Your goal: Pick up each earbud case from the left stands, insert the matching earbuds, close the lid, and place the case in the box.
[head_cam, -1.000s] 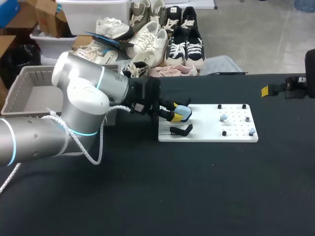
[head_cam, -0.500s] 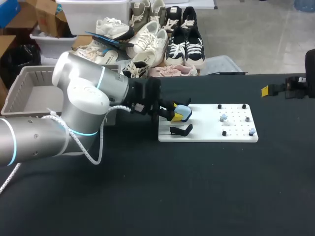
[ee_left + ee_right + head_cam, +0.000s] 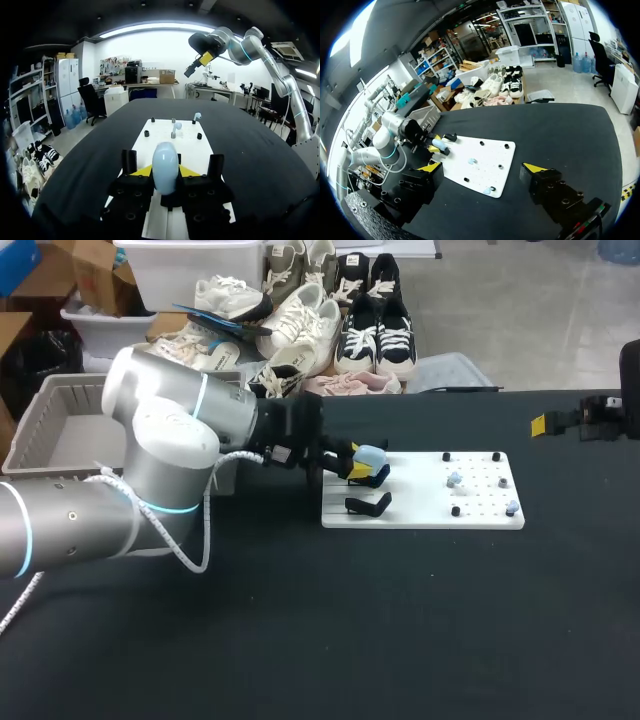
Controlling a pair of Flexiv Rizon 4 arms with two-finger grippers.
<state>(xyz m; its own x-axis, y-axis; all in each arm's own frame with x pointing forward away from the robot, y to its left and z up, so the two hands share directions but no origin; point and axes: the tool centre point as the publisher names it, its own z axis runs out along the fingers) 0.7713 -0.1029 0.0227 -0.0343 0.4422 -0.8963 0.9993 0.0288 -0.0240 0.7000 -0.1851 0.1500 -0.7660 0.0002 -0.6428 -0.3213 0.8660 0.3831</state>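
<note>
left pincer (image 3: pixel 165 174) is clamped on the pale blue earbud case (image 3: pixel 165 169), one yellow tip pressing each flank. the case is held over the left end of the white board (image 3: pixel 420 517), just beside the empty black stand (image 3: pixel 368 505). whether it has cleared its own cradle on the board cannot be told. right pincer (image 3: pixel 484 170) gapes wide and holds nothing, well apart from the board, beyond its right end. the step in hand looks like lifting the case off. it is probably best drawn straight up from the board before any sideways swing, so the cradle does not snag it. the squeeze should stay centred so the smooth shell does not twist out. in the left wrist view the case's long axis seems to run along the fingers, its rounded end pointing toward the board's right end. the pale blue earbuds (image 3: pixel 455 480) stand there on their pegs. the lid seam is not visible, so which face opens is unclear. that should be settled before the earbuds go in.
</note>
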